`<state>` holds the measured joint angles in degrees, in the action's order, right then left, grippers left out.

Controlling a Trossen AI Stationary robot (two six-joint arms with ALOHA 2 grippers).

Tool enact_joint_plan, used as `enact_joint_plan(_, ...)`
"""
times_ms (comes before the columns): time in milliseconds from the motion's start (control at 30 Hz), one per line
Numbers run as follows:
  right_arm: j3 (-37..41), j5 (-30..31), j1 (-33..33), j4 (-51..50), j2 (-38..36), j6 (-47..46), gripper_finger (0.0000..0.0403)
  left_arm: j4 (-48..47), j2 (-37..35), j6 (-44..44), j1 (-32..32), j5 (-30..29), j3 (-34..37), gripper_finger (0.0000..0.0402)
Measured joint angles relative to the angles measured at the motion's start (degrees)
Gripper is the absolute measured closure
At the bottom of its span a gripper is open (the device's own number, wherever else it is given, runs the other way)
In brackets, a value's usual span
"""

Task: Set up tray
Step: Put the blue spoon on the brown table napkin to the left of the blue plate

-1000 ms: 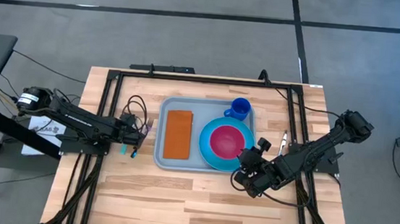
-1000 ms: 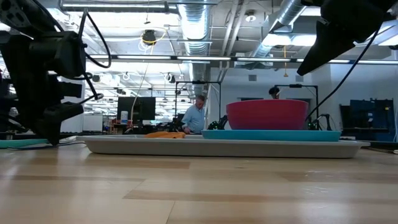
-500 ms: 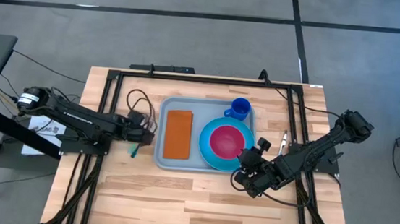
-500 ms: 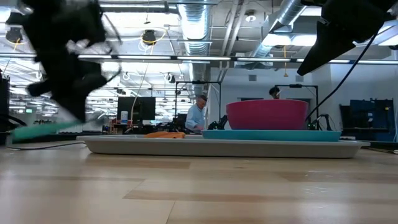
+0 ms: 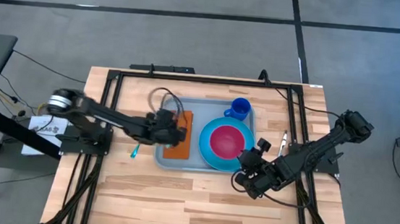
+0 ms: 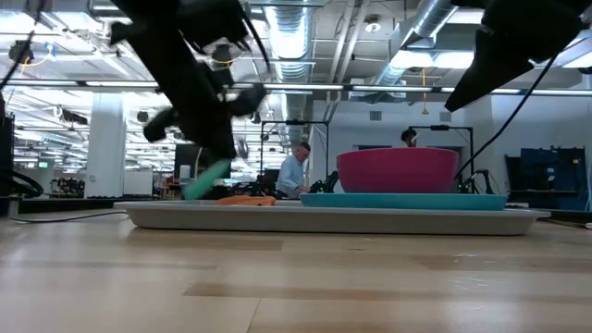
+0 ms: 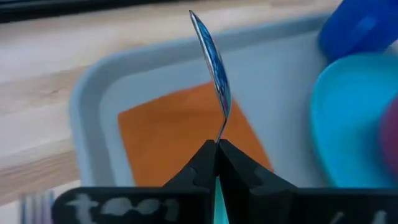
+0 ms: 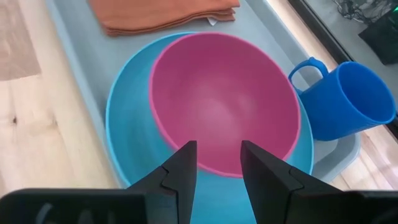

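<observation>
The light grey-blue tray lies mid-table and carries an orange napkin, a light-blue plate with a pink bowl on it, and a blue mug. My left gripper hovers over the napkin, shut on a utensil with a teal handle and a thin metal head seen edge-on. My right gripper waits open by the tray's near right corner, and its wrist view looks over the bowl. My left gripper pinches the utensil between its two fingers at the neck, where the metal stem meets the teal handle. The metal head points forward past the fingertips. The utensil is lifted clear above the napkin, its handle slanting down below the gripper.
A small teal item lies on the wood left of the tray. Another utensil lies right of the tray. Black frame rails run along both table sides. Bare wood stretches along the near edge. A person sits in the room beyond.
My left gripper has lifted the teal-handled utensil off the table left of the tray and swung it toward the table's right. It now hangs over the napkin on the tray. The right arm has kept still.
</observation>
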<state>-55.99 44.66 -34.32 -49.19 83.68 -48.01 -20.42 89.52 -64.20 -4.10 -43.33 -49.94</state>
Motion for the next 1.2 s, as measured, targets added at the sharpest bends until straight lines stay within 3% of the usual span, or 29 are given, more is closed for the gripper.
enact_joint_plan(200,0.00,0.21,-1.71,-0.08,0.00,0.02,0.0284,-7.78,10.64,-4.30,2.69,3.63,-6.51,0.0401)
enact_joint_plan(500,0.00,0.24,-1.23,-0.63,0.00,0.00,0.0284,-21.54,11.73,-8.12,3.83,1.96,-14.15,0.0401)
enact_joint_plan(933,0.00,-1.11,-1.34,-0.61,0.00,-3.04,0.0284,-25.67,11.84,-12.94,3.78,3.91,-14.38,0.0402)
enact_joint_plan(1200,0.00,-1.25,-1.34,-0.09,0.00,-3.06,0.0284,-23.38,11.91,-15.31,3.61,3.67,-11.14,0.0401)
